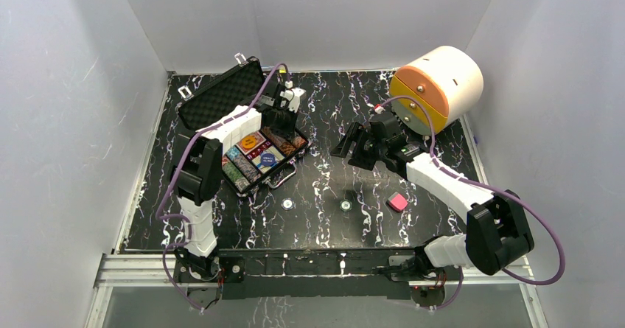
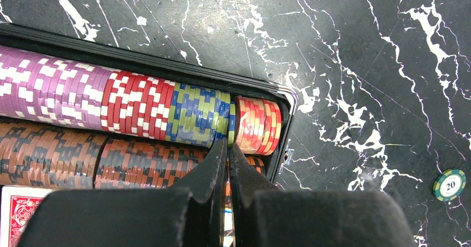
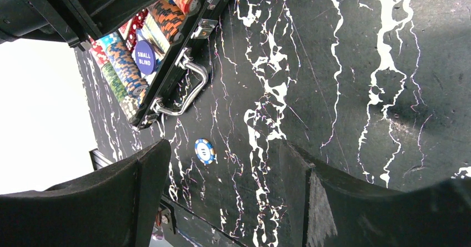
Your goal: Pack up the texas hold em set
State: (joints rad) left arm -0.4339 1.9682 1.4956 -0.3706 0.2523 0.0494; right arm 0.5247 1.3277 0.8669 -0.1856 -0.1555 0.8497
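left gripper (image 2: pixel 228 145) pinched closed over chip rows (image 2: pixel 139 107), right gripper (image 3: pixel 222 154) spread empty; button (image 3: pixel 144 57) "small blind", green chip (image 2: pixel 449 184) "20".

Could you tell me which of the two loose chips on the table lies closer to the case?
The left chip, just in front of the case; the right chip lies farther off, toward the pink block.

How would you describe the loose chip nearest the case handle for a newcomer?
Find the open black case on the left half of the table, then its silver handle on the near side. Just in front of that handle one chip lies flat. It is blue and white, while the other loose chip is green and marked 20.
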